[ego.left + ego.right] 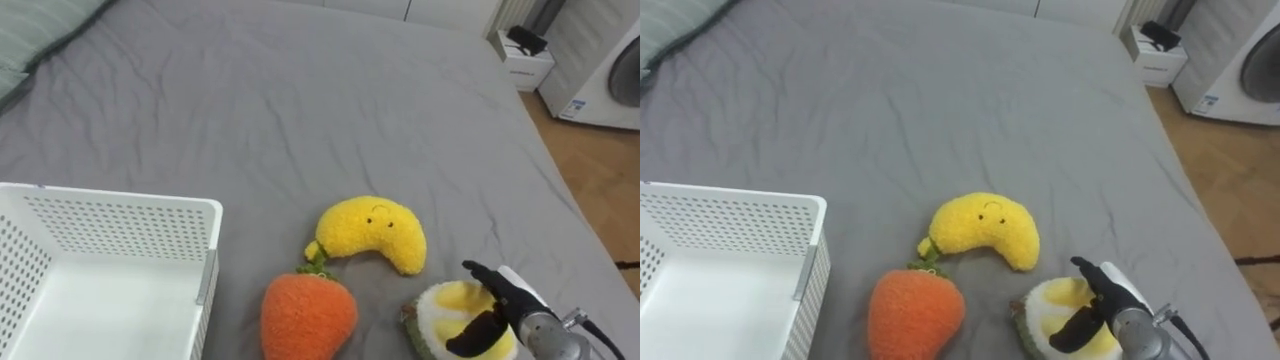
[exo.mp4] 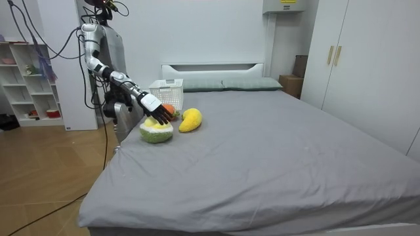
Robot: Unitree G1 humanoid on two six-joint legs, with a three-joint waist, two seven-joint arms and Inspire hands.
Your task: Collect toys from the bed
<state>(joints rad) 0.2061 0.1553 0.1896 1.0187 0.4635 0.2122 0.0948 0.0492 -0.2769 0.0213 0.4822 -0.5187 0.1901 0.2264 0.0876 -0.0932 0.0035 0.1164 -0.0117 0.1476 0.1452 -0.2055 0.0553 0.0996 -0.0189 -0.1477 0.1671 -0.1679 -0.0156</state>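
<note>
Three plush toys lie on the grey bed [image 1: 300,100]: a yellow banana [image 1: 372,232], an orange carrot [image 1: 308,315] with a green top, and a round yellow-and-white toy with a green rim [image 1: 450,315]. My right hand [image 1: 505,300] is just above the round toy with its fingers stretched out over it, open. A white perforated basket [image 1: 110,205] stands on the bed left of the carrot and holds nothing that I can see. In the room view I stand at the bed's side, right arm reaching out to the round toy [image 2: 156,132].
The bed's right edge runs close to my right hand, with wooden floor beyond it. A white appliance [image 1: 610,80] and a small white cabinet [image 1: 525,55] stand at the far right. Green pillows [image 1: 40,30] lie at the far left.
</note>
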